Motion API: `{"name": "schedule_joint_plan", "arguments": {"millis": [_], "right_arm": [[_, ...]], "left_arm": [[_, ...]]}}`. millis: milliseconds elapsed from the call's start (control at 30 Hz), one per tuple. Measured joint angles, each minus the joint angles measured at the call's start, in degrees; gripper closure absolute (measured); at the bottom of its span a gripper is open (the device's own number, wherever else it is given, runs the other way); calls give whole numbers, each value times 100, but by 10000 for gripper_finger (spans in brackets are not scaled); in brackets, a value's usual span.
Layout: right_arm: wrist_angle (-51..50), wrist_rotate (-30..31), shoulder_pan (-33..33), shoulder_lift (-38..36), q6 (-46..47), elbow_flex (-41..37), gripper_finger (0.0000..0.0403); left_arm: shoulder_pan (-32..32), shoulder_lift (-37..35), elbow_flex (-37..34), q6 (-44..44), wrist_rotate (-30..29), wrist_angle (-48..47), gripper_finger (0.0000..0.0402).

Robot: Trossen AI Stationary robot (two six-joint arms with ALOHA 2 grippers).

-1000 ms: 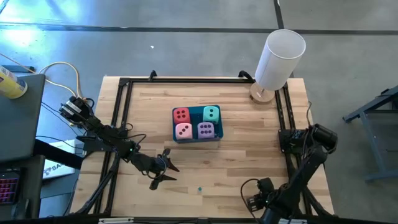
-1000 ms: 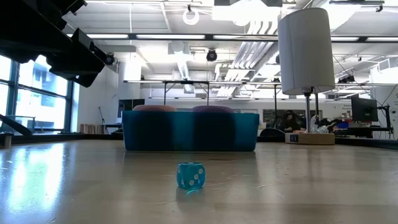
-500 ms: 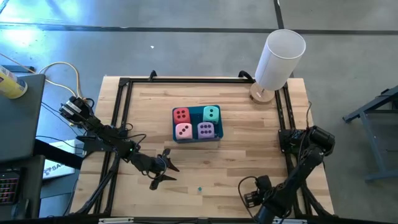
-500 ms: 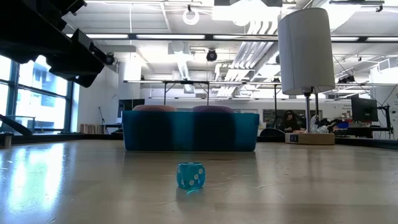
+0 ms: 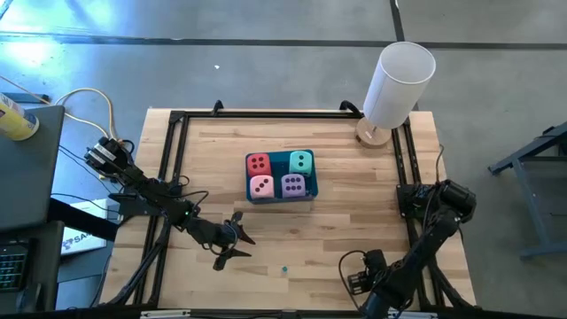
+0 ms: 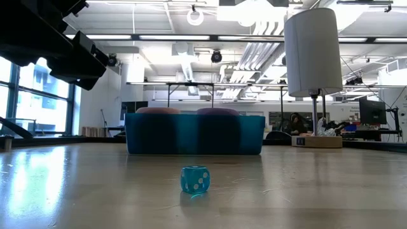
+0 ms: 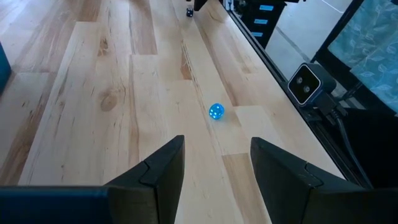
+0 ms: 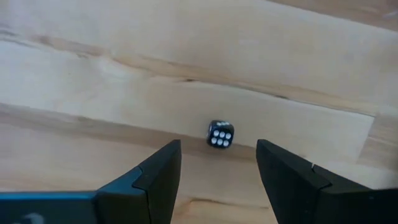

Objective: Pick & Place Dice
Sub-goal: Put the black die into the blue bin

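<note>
Both grippers, left gripper (image 5: 232, 241) and right gripper (image 5: 356, 285), hang parted and empty while the four dice (image 5: 280, 175) already sit in the blue tray (image 5: 280, 199), but placing isn't done.

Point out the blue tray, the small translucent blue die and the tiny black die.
Blue tray (image 5: 249, 175), high view, left rim.
Small translucent blue die (image 6: 194, 179), low view, front face.
Tiny black die (image 8: 219, 134), right wrist view, dotted face.

I see the left arm stretched in low from my left, left gripper (image 5: 237, 241) with fingers spread, empty. Right arm folded at the near right corner, right gripper (image 8: 214, 168) parted, empty.
</note>
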Motion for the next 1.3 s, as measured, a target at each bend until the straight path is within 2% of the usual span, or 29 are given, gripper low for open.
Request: {"name": "schedule_joint_plan", "arguments": {"millis": [867, 1300], "right_arm": [[534, -161, -78, 7, -7, -461, 205], [484, -141, -78, 7, -7, -461, 298]], "left_arm": [[0, 0, 0, -2, 0, -56, 223], [-1, 0, 0, -2, 0, -58, 223]]}}
